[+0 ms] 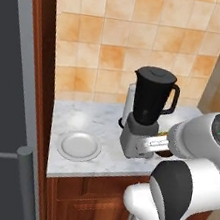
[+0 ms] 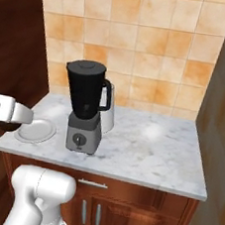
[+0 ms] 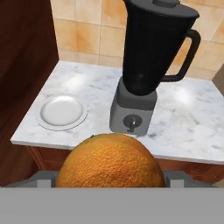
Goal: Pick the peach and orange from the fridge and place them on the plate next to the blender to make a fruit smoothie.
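Right up against the hand camera sits the orange [image 3: 110,160], a big deep-orange ball that covers the lower middle of that view. Grey parts of the hand [image 3: 110,181] show at both of its sides, so the hand is closed around the orange and holds it in the air in front of the desk edge.

Beyond the orange lies the marble desk [image 3: 188,118], with wooden cabinet doors under it and orange-tan wall tiles behind. On the desk stands the blender [image 3: 146,65]: a black jar with a lid and a side handle, set on a square grey base with a round knob on its front. To the left of the blender base, apart from it and near the desk's left end, lies the plate [image 3: 61,112], round, white and shallow, with nothing on it.

From the left base camera, the plate [image 1: 79,145] lies near the front left corner of the desk [image 1: 80,119], and the blender [image 1: 148,111] stands to its right. A white cylinder [image 1: 129,102] stands just behind the blender. The white arm crosses in front of the blender base. At the far left is the grey fridge [image 1: 9,90] with its long bar handle [image 1: 26,184].

From the right base camera, the arm reaches in from the left, just beside the plate [image 2: 36,131]; the blender [image 2: 85,106] stands to the right of it.
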{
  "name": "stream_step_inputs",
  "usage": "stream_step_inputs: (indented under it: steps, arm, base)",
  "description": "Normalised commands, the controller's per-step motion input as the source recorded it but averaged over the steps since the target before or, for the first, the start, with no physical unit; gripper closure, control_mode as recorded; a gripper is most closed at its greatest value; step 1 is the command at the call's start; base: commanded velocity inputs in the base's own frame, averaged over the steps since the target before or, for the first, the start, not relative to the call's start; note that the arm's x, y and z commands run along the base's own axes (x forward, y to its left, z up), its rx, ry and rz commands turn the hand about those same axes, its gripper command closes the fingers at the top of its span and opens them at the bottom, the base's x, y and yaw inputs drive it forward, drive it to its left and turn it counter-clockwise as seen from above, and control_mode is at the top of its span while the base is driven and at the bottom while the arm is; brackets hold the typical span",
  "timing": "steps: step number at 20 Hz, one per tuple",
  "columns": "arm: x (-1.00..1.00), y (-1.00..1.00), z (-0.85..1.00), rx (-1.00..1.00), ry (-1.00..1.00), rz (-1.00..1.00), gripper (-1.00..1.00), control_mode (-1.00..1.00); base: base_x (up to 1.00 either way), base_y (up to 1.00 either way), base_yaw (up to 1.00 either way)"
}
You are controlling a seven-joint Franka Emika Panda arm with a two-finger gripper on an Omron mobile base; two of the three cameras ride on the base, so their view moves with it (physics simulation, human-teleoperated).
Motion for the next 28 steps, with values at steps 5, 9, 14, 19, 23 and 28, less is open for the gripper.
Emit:
stream_step_inputs:
  steps: [5,9,14,19,23,28]
  arm:
    - [0.00,0.00,0.00,0.00,0.00,0.00,1.00,1.00]
    - [0.29,0.49,-0.33,0.01,0.29,0.09,1.00,-1.00]
    - [0.65,0.43,-0.44,0.00,0.39,0.03,1.00,-1.00]
    - [0.85,0.32,-0.46,0.00,0.29,0.00,1.00,-1.00]
    - [0.73,0.24,-0.78,0.00,0.05,0.00,1.00,-1.00]
    - [0.85,0.22,-0.51,0.00,-0.01,0.00,1.00,-1.00]
  base:
    - [0.28,0.46,0.11]
    - [0.00,0.00,0.00]
    - [0.00,0.00,0.00]
    - [0.00,0.00,0.00]
    - [0.00,0.00,0.00]
    - [0.00,0.00,0.00]
